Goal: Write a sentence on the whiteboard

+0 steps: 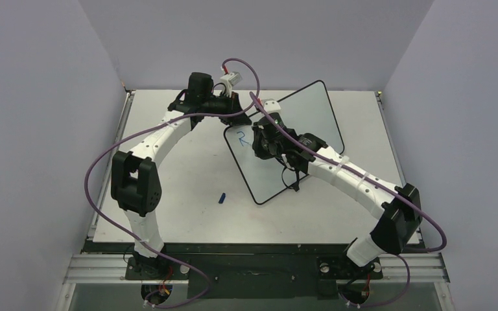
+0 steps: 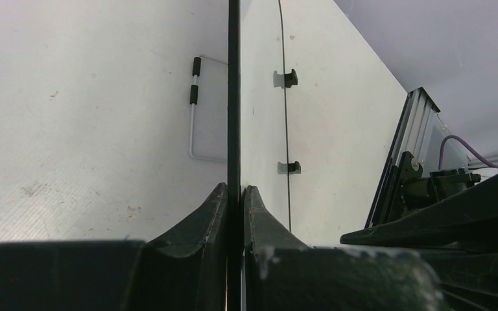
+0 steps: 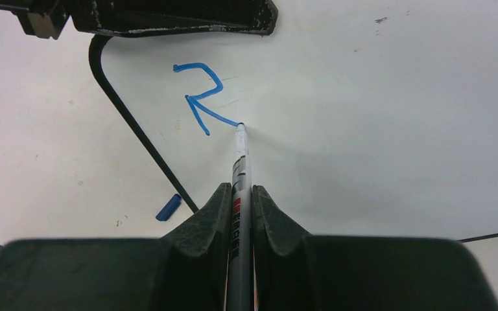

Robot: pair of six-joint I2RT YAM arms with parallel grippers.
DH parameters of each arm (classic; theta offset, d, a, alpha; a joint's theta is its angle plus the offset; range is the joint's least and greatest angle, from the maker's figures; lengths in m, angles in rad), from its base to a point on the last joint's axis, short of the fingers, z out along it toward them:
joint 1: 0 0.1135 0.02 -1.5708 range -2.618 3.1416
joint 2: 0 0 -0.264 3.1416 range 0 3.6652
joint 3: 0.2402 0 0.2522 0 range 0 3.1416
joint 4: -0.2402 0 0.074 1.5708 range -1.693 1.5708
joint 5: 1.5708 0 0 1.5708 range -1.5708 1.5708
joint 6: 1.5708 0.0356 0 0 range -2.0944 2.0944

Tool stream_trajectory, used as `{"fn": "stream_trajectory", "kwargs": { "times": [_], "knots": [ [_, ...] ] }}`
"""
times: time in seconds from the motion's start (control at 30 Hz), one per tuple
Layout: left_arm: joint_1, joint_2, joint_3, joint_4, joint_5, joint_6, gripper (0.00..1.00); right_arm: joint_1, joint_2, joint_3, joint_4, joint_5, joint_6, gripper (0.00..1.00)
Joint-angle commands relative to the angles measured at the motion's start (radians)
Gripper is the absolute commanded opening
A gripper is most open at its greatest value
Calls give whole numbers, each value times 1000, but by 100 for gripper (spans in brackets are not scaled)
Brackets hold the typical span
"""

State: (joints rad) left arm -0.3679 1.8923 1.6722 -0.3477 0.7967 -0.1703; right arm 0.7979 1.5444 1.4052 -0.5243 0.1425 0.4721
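The whiteboard (image 1: 301, 129) lies tilted on the table's middle right, glossy white with a thin black frame. My left gripper (image 1: 233, 103) is shut on its far left edge; in the left wrist view the black frame (image 2: 234, 97) runs straight between the fingertips (image 2: 235, 189). My right gripper (image 3: 237, 189) is shut on a grey marker (image 3: 240, 162), whose tip touches the board at the foot of a blue "R" (image 3: 200, 97). That single letter (image 1: 241, 136) is all of the sentence that shows. From above, the right gripper (image 1: 266, 139) hovers over the board's left part.
A blue marker cap (image 1: 222, 197) lies on the table left of the board's near corner, also in the right wrist view as the cap (image 3: 168, 207). The board's wire stand (image 2: 194, 110) and black feet (image 2: 290, 78) show underneath. Grey walls enclose the table.
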Motion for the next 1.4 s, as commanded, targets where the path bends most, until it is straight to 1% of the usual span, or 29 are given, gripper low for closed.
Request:
{"fn": "stream_trajectory", "kwargs": {
  "times": [0.0,0.2,0.47,0.83,1.37],
  "knots": [
    [-21,-81,9,18,10,98,0,-12,-77,34,-9,23,-13,0],
    [-20,-98,-3,7,5,119,0,-31,-129,32,-3,14,-17,0],
    [-22,-105,-8,-1,0,129,0,-50,-147,30,21,-19,-39,0],
    [-25,-113,-20,6,-9,131,0,-78,-100,64,39,-65,-56,0],
    [-33,-119,-21,9,-10,135,0,-80,-18,123,50,-118,-36,0]
  ]
}}
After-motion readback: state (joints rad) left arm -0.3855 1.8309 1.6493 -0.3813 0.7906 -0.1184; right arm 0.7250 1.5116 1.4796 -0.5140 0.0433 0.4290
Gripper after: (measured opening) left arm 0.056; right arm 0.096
